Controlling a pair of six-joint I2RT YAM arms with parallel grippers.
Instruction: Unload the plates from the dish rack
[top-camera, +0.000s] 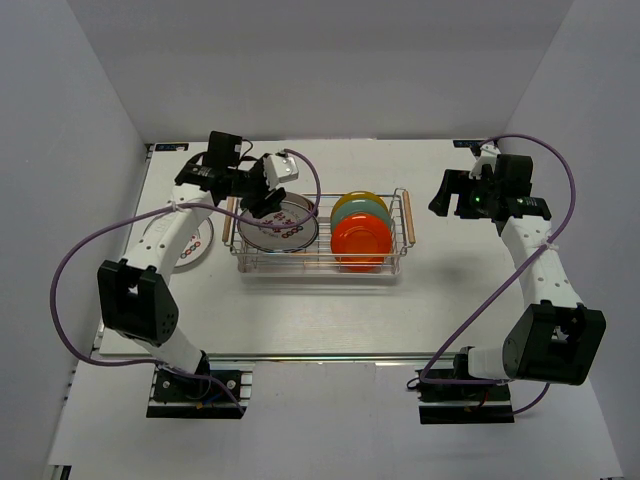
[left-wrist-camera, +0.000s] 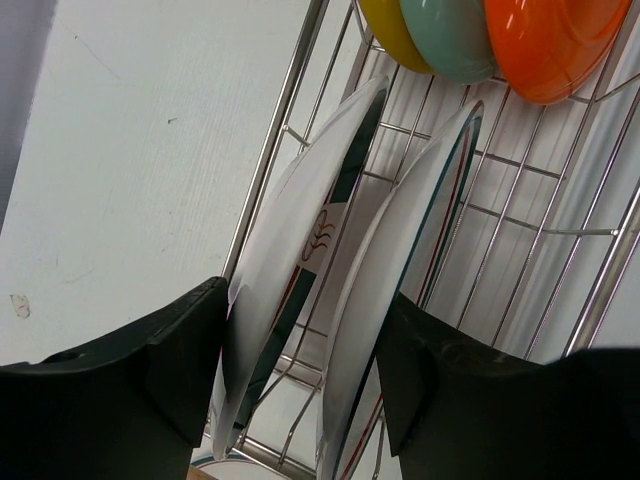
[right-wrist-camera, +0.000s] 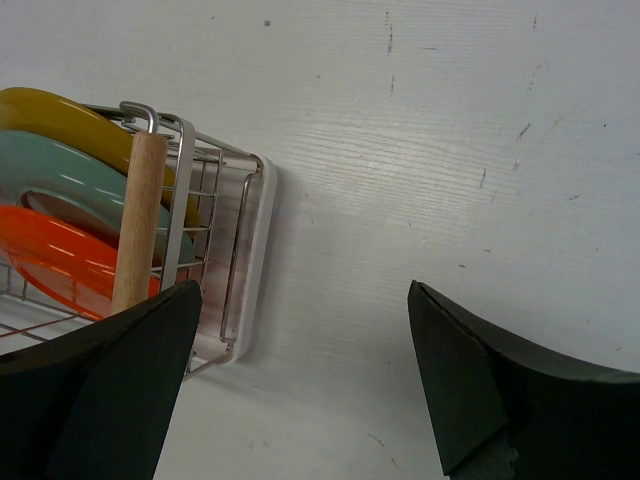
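Note:
The dish rack (top-camera: 320, 268) lies across the middle of the table. Two white plates with red marks stand on edge at its left end (top-camera: 285, 228). My left gripper (top-camera: 268, 200) is lowered over them. In the left wrist view its jaws (left-wrist-camera: 308, 300) stand open astride both, one finger by the left plate (left-wrist-camera: 300, 200), the other by the right plate (left-wrist-camera: 400, 230). A gap shows between the two plates. Yellow (top-camera: 355, 200), teal (top-camera: 378, 212) and orange (top-camera: 360, 240) plates lean at the right end. My right gripper (top-camera: 447, 195) hangs open and empty beyond that end (right-wrist-camera: 300, 290).
Another white plate (top-camera: 195, 245) lies flat on the table left of the rack, partly under my left arm. The rack's right wooden handle (right-wrist-camera: 140, 220) shows close to my right gripper's left finger. White walls enclose the table on three sides.

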